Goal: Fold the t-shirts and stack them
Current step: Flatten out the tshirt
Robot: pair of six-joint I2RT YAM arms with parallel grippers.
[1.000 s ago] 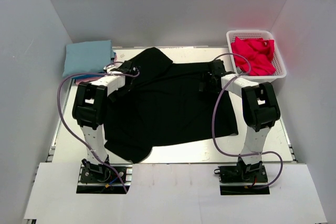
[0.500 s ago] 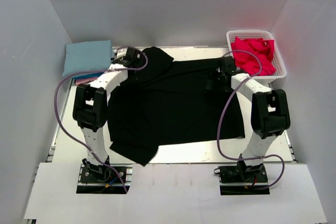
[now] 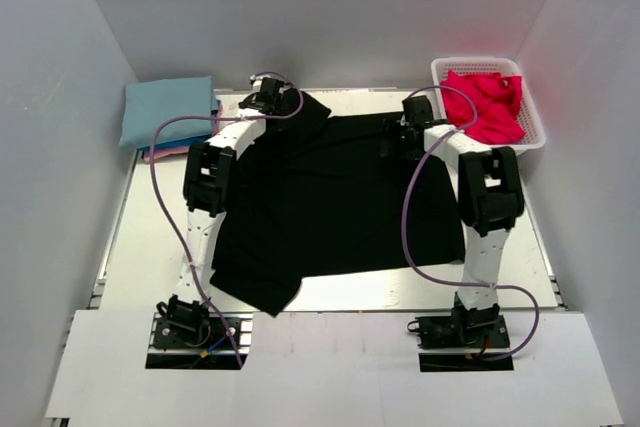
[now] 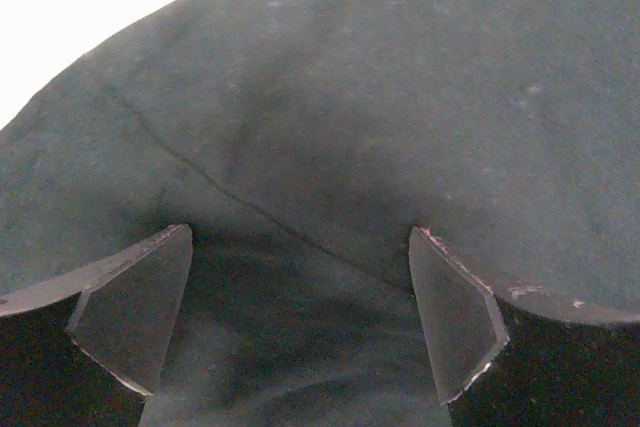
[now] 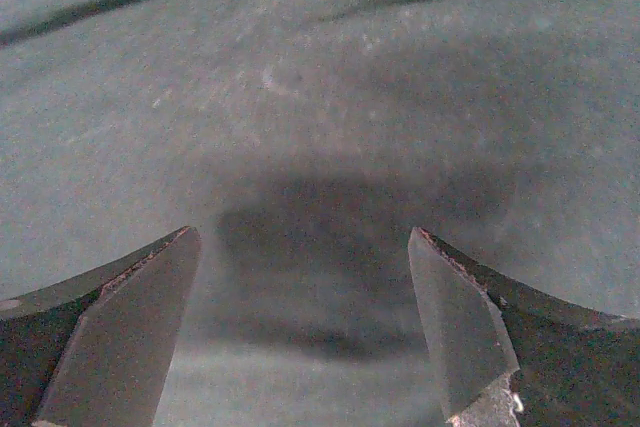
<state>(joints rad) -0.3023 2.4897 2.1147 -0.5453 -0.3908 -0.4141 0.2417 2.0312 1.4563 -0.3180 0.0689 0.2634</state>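
Both grippers are open over the far edge of the black t-shirt.

The black t-shirt (image 3: 330, 197) lies spread flat on the table (image 3: 150, 227), between the two arms. The left gripper (image 3: 262, 100) stands over its far-left lobe and the right gripper (image 3: 398, 135) over its far-right part. The jaws of each stand wide apart and hold nothing. Each wrist view shows black cloth directly below the open fingers. Contact with the cloth cannot be determined. The far edge runs left to right between the grippers, and the body of the cloth extends from them toward the arm bases. Each arm is nearer to its own end of that edge. A fold probably requires a pinch at both ends. A folded light blue t-shirt (image 3: 168, 112) lies at the far-left corner. A red t-shirt (image 3: 485, 102) lies in the basket (image 3: 530, 135) at the far right.
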